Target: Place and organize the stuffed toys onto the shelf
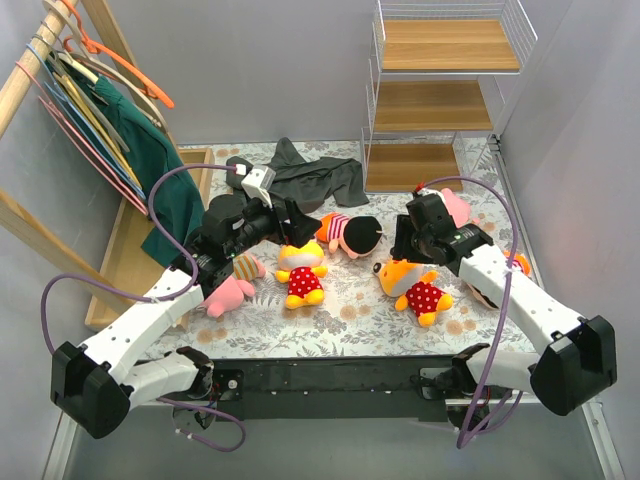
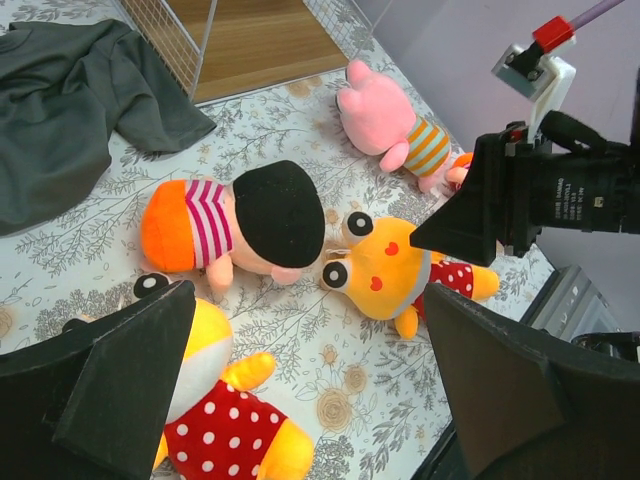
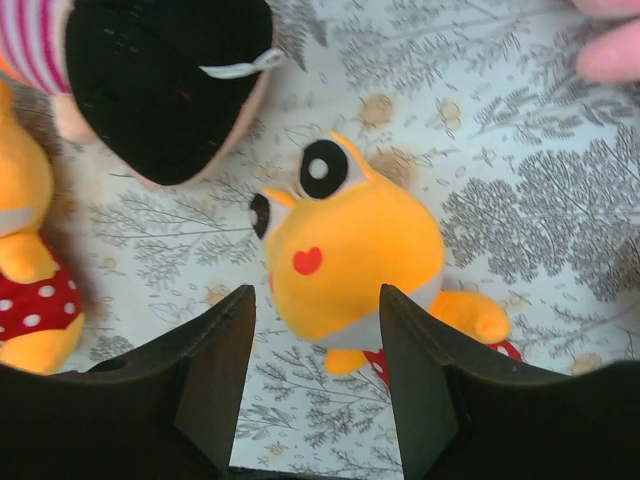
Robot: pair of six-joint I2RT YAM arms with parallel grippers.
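Stuffed toys lie on the floral cloth. A yellow doll (image 1: 301, 272) lies at centre, a second yellow doll (image 1: 415, 290) to its right, and a black-haired doll (image 1: 350, 233) behind them. One pink doll (image 1: 228, 292) lies partly under my left arm and another (image 1: 456, 205) behind my right gripper. My left gripper (image 1: 293, 226) is open above the first yellow doll (image 2: 210, 420), holding nothing (image 2: 308, 295). My right gripper (image 1: 402, 246) is open over the second yellow doll's head (image 3: 350, 250), its jaws on either side and apart from it (image 3: 315, 300). The shelf (image 1: 440, 100) stands at the back right.
A dark grey garment (image 1: 315, 178) lies to the left of the shelf's bottom board (image 2: 255, 40). A slanted wooden clothes rail (image 1: 30, 65) with hangers and a green garment stands at left. Another doll (image 1: 488, 290) lies partly hidden under my right arm.
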